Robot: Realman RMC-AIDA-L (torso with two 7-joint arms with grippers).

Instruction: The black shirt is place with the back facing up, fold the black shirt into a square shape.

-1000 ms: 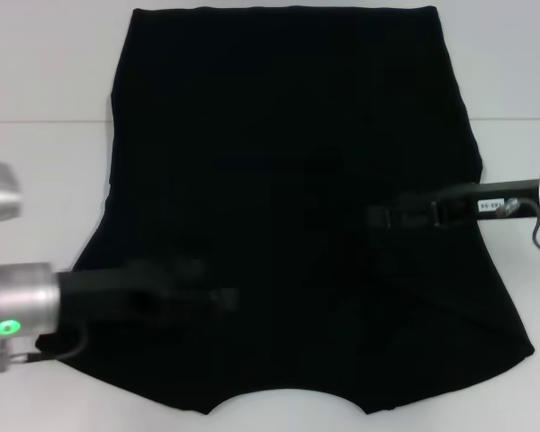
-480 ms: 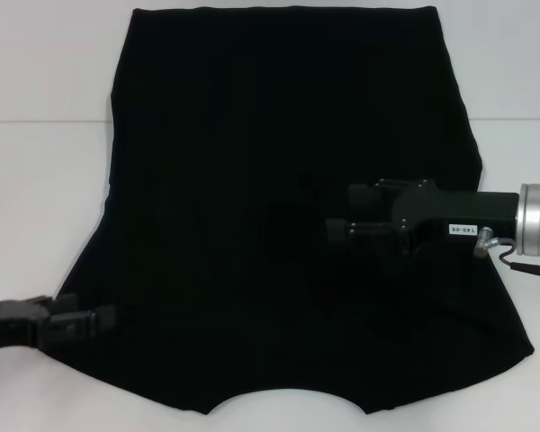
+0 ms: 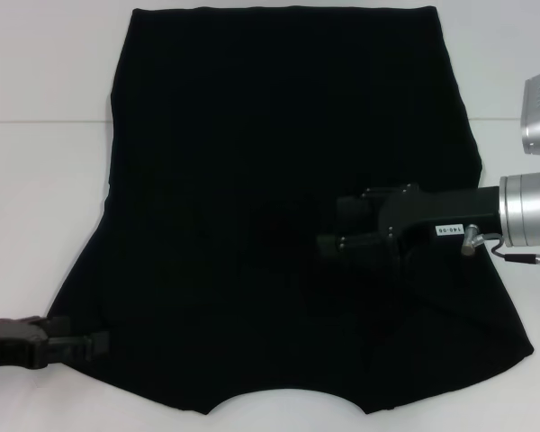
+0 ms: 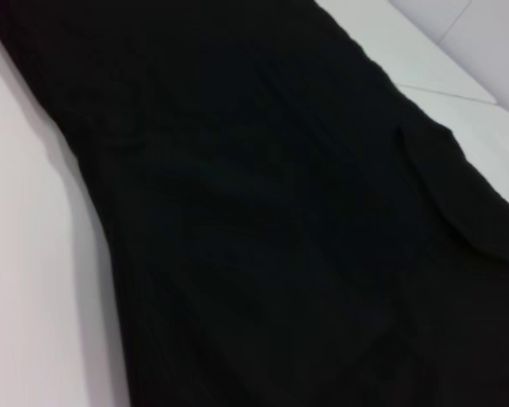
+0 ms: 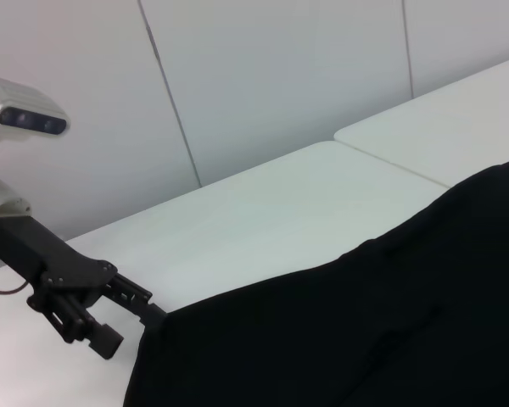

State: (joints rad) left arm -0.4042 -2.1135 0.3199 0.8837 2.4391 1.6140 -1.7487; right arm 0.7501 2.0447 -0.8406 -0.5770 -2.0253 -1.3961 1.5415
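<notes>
From the head view, the black shirt [image 3: 279,207] lies flat across the white desk [image 3: 36,180], its long axis running away from the robot. The left gripper [image 3: 94,345] rests at the near left corner of the shirt, fingers touching the edge; they are open and do not grip it. The right gripper [image 3: 337,229] hovers over the middle, fingers spread apart, cloth on every side. The left wrist view shows mostly plain, matte, lightly creased fabric, with white desk beside it. The right wrist view shows the left gripper [image 5: 144,309] meeting the shirt's corner.
</notes>
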